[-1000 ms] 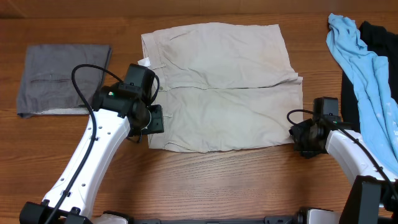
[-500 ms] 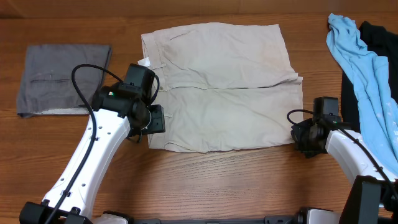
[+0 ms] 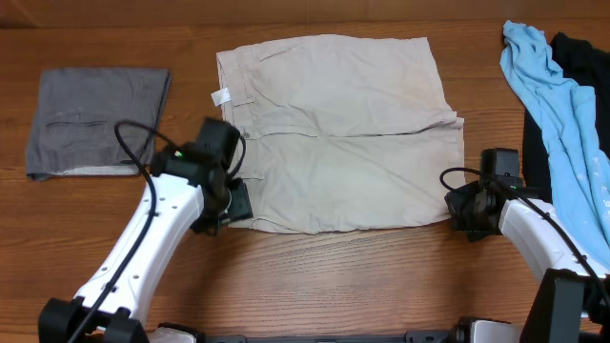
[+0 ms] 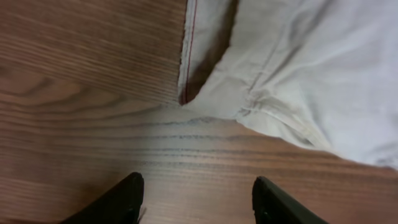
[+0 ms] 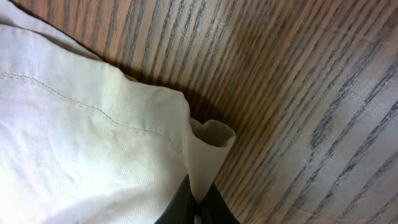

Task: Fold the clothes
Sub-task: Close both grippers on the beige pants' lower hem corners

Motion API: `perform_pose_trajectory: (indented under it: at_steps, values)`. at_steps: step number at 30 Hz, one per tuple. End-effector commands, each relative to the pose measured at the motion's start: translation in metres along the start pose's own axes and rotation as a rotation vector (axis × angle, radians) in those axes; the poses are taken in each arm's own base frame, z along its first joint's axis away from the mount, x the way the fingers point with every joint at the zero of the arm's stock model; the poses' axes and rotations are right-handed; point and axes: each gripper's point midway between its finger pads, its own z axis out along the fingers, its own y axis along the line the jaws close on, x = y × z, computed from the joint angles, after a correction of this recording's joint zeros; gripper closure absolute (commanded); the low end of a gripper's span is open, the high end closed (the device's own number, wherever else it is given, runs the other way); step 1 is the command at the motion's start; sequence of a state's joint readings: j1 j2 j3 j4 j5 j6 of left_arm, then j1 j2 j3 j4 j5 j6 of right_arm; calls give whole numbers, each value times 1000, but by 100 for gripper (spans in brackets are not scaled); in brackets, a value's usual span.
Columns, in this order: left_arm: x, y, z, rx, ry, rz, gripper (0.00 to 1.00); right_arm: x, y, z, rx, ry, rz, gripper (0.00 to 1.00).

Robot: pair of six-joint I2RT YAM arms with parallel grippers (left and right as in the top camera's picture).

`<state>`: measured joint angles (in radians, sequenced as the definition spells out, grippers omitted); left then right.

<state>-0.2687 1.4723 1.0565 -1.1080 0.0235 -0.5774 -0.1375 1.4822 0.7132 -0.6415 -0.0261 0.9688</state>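
- beige cotton shorts [image 3: 334, 133] lie flat on the wooden table [image 3: 334, 276], waistband to the left, soft and faintly creased.
- left gripper [image 4: 198, 190] has slid back off the waistband corner, jaws wide over bare wood; the small white tag [image 3: 221, 96] now shows.
- right gripper [image 5: 196, 210] has just pinched the near hem corner; the fold looks unstarted.

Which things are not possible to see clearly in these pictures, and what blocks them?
1. Overhead: part of the left edge of the shorts, covered by the left gripper.
2. Overhead: the fingers of the right gripper, hidden under its own body.
3. Overhead: the black cloth, partly under the blue cloth and cut by the right edge.
4. Overhead: print on the tag, too small.
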Motion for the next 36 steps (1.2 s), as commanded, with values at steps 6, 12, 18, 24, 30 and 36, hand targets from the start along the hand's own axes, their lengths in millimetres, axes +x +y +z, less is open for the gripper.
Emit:
perform_pose_trajectory:
  at_steps: [6,12,18,24,30,36]
  values:
    - [3,-3,38,38,-21,-45,51,-2,-4,2,14,-14,4,96]
    - [20,2,57,49,32,-215,50,-3,-4,2,13,-14,4,95]
    - [14,-5,63,91,9,-352,42,-3,-4,2,12,-15,4,93]
    - [-11,-20,60,168,-79,-392,37,-4,-4,1,17,-22,-3,93]
    - [-8,-18,64,166,-68,-465,34,-4,-5,1,17,-21,-3,91]
    - [-1,-12,70,144,-53,-473,35,-3,-5,1,18,-20,-3,90]
